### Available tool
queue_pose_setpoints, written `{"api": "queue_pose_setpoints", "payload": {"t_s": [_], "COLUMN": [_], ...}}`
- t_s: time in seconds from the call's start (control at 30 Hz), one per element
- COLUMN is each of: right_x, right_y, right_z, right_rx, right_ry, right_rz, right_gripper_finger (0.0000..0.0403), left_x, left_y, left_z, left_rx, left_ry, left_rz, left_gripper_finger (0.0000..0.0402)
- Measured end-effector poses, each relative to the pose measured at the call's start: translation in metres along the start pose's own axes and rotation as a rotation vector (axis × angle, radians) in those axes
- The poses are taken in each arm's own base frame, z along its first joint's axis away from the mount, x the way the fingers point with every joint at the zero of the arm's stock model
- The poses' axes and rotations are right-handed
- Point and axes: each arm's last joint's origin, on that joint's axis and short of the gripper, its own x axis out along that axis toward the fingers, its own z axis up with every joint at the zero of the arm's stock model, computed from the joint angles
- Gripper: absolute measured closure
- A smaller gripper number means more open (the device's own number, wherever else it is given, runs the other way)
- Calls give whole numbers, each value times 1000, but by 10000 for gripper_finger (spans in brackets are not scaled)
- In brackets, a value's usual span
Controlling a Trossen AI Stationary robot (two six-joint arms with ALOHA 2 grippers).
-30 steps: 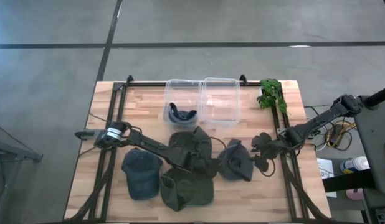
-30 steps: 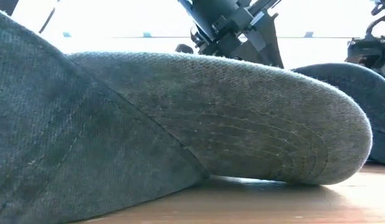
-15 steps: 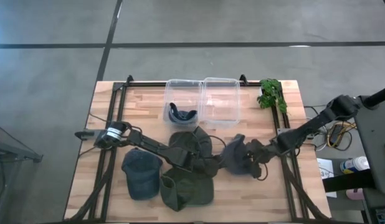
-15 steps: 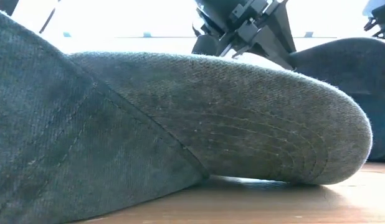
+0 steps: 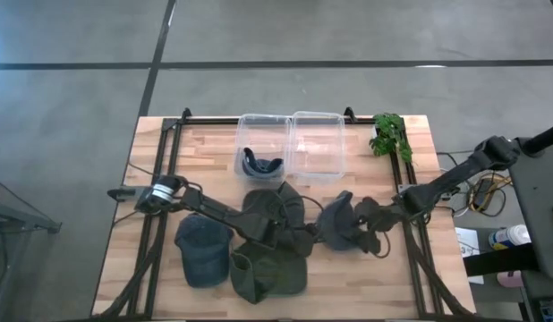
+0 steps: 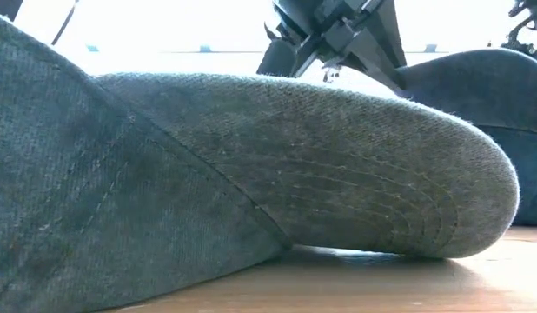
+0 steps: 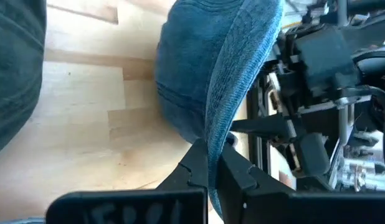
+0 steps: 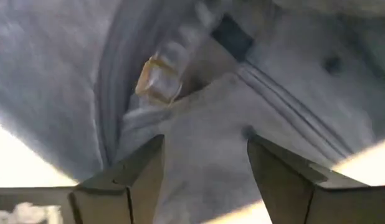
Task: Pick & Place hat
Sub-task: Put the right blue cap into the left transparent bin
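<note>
A grey-blue hat (image 5: 337, 224) (image 7: 192, 81) stands tipped up on the wood just right of the table's middle; in the low view the hat (image 6: 486, 113) shows behind a big brim. My left gripper (image 5: 308, 234) (image 7: 212, 149) reaches in from the table's left and is shut on its brim. My right gripper (image 5: 366, 218) (image 8: 205, 180) comes from the table's right and stands open at the hat's hollow inside, its fingers on either side of the back strap and buckle (image 8: 156, 81). My left gripper pinches the brim's edge (image 7: 216, 127) between its two fingers, coming from the table's left and slanting a little downward. The brim stands on edge above the fingers, the crown (image 7: 180, 106) low near the wood beyond them. My right gripper: whether its fingers (image 8: 292, 180) touch the cloth I cannot tell.
Two clear bins (image 5: 290, 148) stand at the far middle, a dark thing (image 5: 259, 164) in the left one. A green plant (image 5: 390, 134) is far right. A dark green hat (image 5: 275, 207), an olive hat (image 5: 269, 273) and a blue denim cap (image 5: 203, 249) crowd the near left.
My right gripper has gone toward the table's left, up to the grey-blue hat, still open. My left gripper has turned at the wrist, and the hat has tipped up from lying flat; in the low view its top stands higher.
</note>
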Motion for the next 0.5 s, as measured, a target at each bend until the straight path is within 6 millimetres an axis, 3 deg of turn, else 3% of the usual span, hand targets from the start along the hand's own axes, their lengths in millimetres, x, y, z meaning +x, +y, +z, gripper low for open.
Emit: {"api": "queue_pose_setpoints", "payload": {"t_s": [0.3,0.5], "right_x": [-84,-130], "right_y": [-1,-13], "right_z": [16,19], "right_rx": [-19,34], "right_ry": [-184,-360], "right_rz": [90,31], "right_gripper_finger": [179,179], "left_x": [-36,-66], "left_y": [-22,-40], "left_z": [2,14], "left_rx": [-90,-137], "left_ry": [-68,-226], "left_rz": [-92,-189], "left_gripper_finger": [392,392]}}
